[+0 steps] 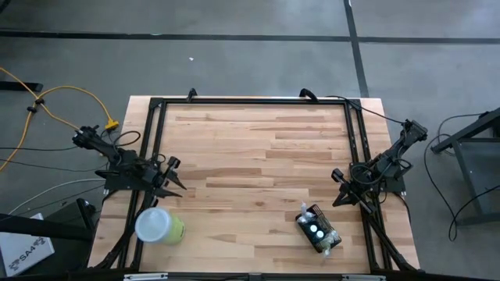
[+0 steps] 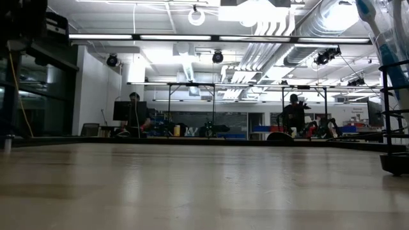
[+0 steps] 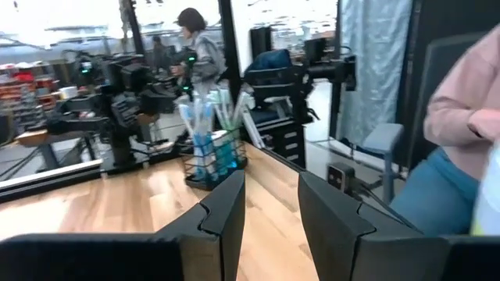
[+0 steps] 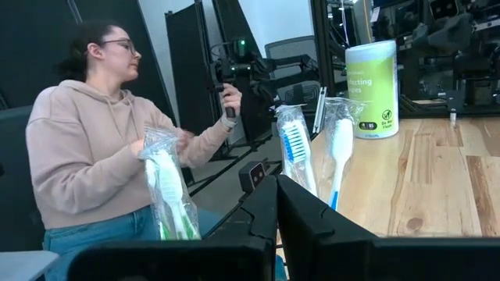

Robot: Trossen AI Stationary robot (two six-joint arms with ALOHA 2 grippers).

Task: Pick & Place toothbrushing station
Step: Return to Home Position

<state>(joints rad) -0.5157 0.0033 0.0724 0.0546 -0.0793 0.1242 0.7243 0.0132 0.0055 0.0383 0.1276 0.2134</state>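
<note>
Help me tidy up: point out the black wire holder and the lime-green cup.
black wire holder (image 3: 206, 170): left wrist view, front mesh wall.
lime-green cup (image 1: 154, 225): high view, whitish lid.

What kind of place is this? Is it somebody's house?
Probably a robot lab or workshop, not a house: a left arm and right arm at a wooden table, with big ducts overhead.

lime-green canister (image 1: 160, 226), seated person (image 4: 78, 156)

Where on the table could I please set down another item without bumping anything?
The middle and far half of the table lie bare, between left gripper and right gripper. Near edge crowded: lime-green canister left, black wire organizer right.
</note>
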